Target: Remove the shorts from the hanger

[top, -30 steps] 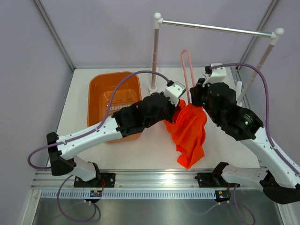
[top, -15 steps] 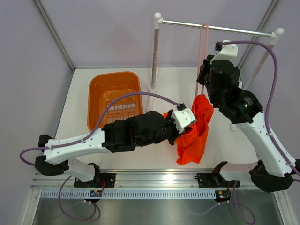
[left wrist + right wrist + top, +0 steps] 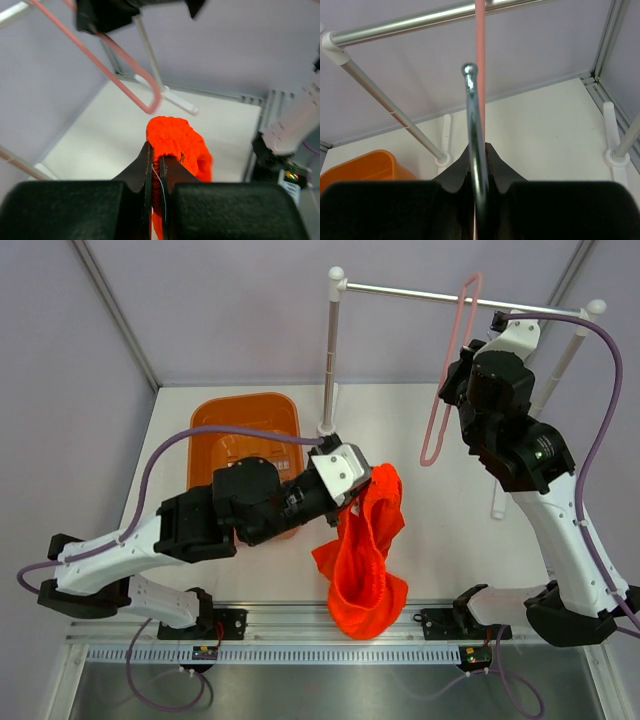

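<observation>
The bright red-orange shorts (image 3: 365, 570) hang limp from my left gripper (image 3: 366, 492), which is shut on their bunched waistband above the table's near middle. In the left wrist view the fabric (image 3: 176, 142) bulges out past the closed left gripper (image 3: 156, 159). The pale-pink hanger (image 3: 447, 375) slants from the rail down to the left, its loop bare and apart from the shorts. My right gripper (image 3: 453, 378) holds it high at the back right. In the right wrist view the right gripper (image 3: 477, 151) is shut on the metal hook (image 3: 472, 110), the pink hanger (image 3: 480, 30) running up behind it.
An orange plastic basket (image 3: 215, 418) sits at the back left, partly under my left arm. A silver rail (image 3: 420, 292) on white posts (image 3: 331, 350) spans the back. A white post foot (image 3: 497, 502) lies on the table at the right.
My left gripper has pulled the shorts left and toward the near edge, off the hanger. My right gripper has lifted the bare hanger up to the rail.
</observation>
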